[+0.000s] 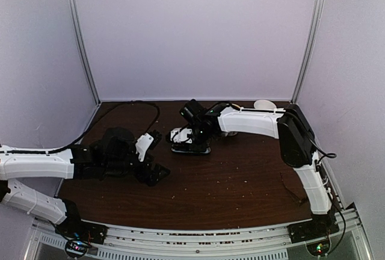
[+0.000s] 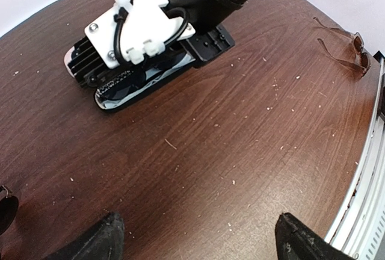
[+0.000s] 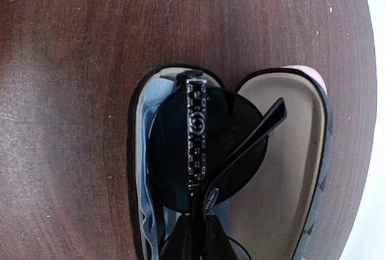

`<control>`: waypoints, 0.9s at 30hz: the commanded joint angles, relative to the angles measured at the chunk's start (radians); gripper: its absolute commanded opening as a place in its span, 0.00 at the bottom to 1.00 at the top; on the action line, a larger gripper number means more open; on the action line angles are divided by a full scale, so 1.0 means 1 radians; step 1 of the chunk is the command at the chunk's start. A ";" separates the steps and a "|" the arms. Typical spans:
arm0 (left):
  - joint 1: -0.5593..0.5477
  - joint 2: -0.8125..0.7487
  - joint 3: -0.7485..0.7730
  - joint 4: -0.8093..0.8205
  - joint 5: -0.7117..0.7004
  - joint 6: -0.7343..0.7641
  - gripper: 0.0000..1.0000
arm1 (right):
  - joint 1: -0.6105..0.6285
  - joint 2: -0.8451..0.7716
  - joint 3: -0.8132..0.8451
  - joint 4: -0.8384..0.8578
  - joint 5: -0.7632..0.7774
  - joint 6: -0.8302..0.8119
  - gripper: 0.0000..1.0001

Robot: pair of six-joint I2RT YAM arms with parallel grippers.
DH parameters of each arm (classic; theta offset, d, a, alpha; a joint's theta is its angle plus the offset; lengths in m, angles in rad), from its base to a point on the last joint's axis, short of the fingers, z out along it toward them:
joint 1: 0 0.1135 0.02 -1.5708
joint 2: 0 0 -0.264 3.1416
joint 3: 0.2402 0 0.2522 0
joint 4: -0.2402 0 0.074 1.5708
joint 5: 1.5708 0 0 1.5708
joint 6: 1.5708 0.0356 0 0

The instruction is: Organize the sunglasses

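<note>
Black sunglasses [image 3: 168, 151] with dark lenses lie in the open case [image 3: 295, 151] directly beneath the right claw [image 3: 197, 233], whose jaws are pinched narrow on one unfolded temple. The left claw [image 2: 201, 242] stands wide and holds nothing, with a thin-framed pair [image 2: 346, 46] lying well ahead to its right.

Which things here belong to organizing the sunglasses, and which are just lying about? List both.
Belongs to the job:
- black sunglasses, held by a temple in the right end effector
- open case that they rest in
- thin-framed sunglasses, lying loose

Just lying about:
- pale round object by the back wall
</note>
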 commanded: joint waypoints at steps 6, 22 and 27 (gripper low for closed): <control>0.007 -0.003 0.013 0.022 0.010 -0.010 0.90 | 0.008 0.018 0.017 -0.073 -0.064 0.058 0.00; 0.007 -0.062 -0.007 0.007 0.009 -0.029 0.89 | 0.028 0.059 0.021 -0.053 -0.068 0.012 0.00; 0.007 -0.081 -0.014 0.004 0.004 -0.035 0.89 | 0.027 0.081 0.048 -0.066 -0.026 0.032 0.00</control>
